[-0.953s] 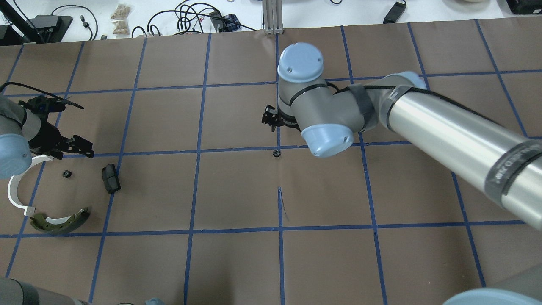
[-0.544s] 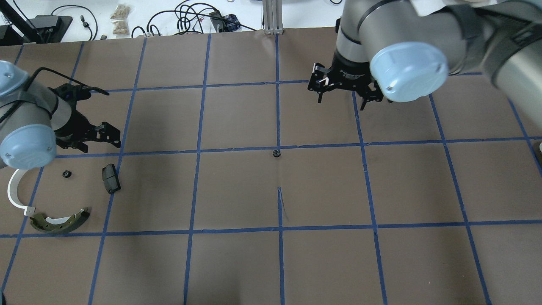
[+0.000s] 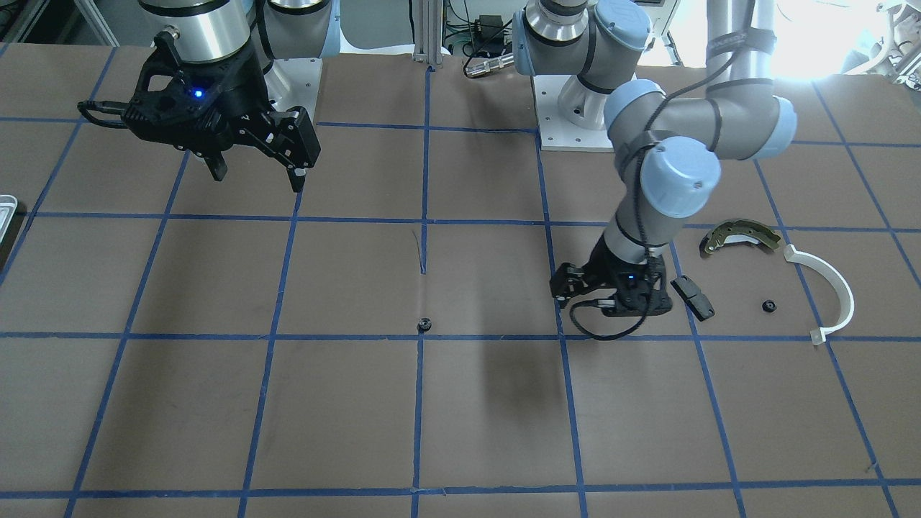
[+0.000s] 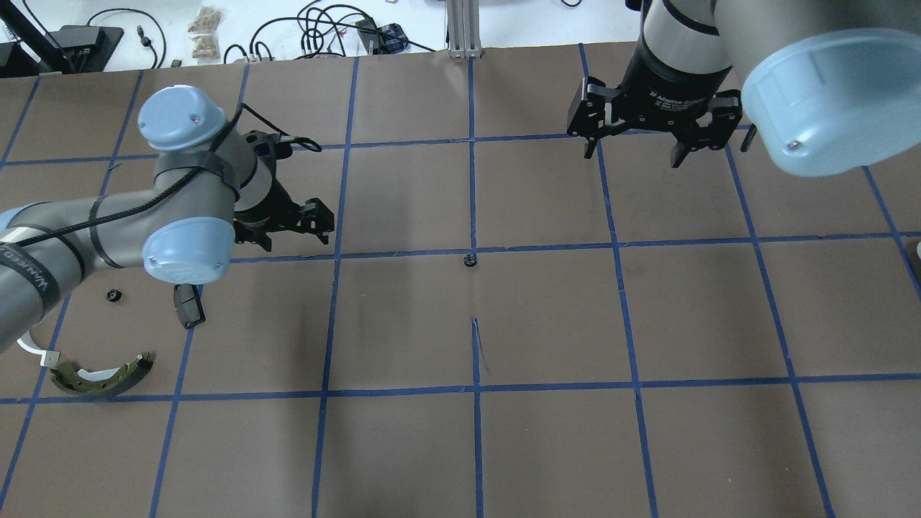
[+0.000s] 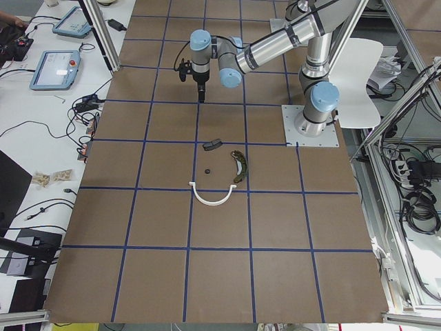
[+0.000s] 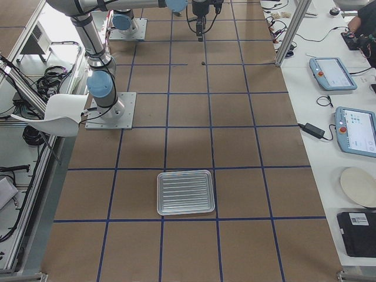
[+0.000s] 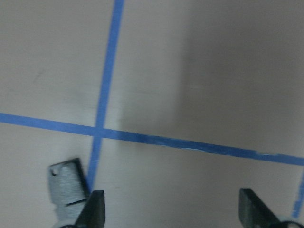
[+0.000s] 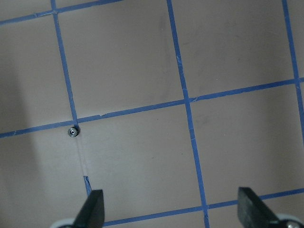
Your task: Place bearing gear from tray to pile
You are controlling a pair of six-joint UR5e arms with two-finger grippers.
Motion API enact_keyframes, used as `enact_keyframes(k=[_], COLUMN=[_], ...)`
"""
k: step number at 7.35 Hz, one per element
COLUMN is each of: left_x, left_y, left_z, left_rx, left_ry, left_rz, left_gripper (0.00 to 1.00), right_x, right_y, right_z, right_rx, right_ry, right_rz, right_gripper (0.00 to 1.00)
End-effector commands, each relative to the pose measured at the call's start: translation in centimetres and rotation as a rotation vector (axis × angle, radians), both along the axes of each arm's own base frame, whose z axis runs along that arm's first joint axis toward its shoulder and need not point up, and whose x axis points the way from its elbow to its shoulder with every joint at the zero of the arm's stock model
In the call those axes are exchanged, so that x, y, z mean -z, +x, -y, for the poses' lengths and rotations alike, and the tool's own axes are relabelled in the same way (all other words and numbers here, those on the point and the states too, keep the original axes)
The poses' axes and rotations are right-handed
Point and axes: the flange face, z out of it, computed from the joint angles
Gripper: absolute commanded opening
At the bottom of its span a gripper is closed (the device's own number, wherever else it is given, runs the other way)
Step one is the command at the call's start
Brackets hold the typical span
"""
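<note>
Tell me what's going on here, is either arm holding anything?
Neither arm holds anything. The left gripper hangs open over the table between the pile, where the brake shoe, black block, white half-ring and one small gear lie, and a second bearing gear lying alone on a tape line mid-table. The right gripper is open too, raised above the table on its own side. The tray looks empty.
</note>
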Motion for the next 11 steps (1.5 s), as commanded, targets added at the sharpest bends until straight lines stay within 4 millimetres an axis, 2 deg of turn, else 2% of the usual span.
enact_keyframes(k=[1, 2, 4, 5, 6, 7, 8, 9, 10, 11], left_x=[-0.4, -0.4, 1.9, 3.5, 4.8, 5.0, 6.1, 7.7, 8.5, 8.5], left_y=[-9.1, -12.1, -17.1, -19.0, -20.9, -22.5, -23.4, -23.3, -23.3, -23.4], left_z=[0.0, 0.7, 0.1, -0.2, -0.5, 0.2, 0.7, 0.9, 0.9, 1.0], left_rx=[0.058, -0.004, -0.007, -0.016, -0.033, -0.052, -0.039, -0.047, -0.030, -0.027], left_ry=[-0.012, -0.018, 0.008, 0.030, 0.041, 0.033, 0.039, 0.049, 0.055, 0.054], left_rz=[0.001, -0.011, -0.017, -0.008, 0.003, 0.000, 0.016, 0.057, 0.065, 0.065], left_gripper=[1.00, 1.00, 1.00, 1.00, 1.00, 1.00, 0.98, 0.98, 0.93, 0.81], right_x=[0.0, -0.3, -0.7, -1.1, -2.0, -2.1, -2.1, -2.3, -2.4, -2.4], right_y=[-0.3, -0.7, -2.4, -2.9, -2.9, -2.6, -2.5, -2.4, -2.5, -2.4], right_z=[-0.1, 0.1, 0.7, 0.4, 0.3, 0.1, 0.1, 0.3, 0.4, 0.5], right_rx=[-0.103, -0.105, -0.066, -0.063, -0.143, -0.173, -0.181, -0.181, -0.183, -0.183], right_ry=[0.025, 0.019, 0.020, 0.048, 0.066, 0.058, 0.055, 0.037, 0.020, 0.019], right_rz=[-0.008, -0.007, 0.061, 0.047, 0.040, 0.036, 0.039, 0.040, 0.037, 0.039], right_gripper=[1.00, 1.00, 1.00, 1.00, 1.00, 1.00, 1.00, 1.00, 1.00, 1.00])
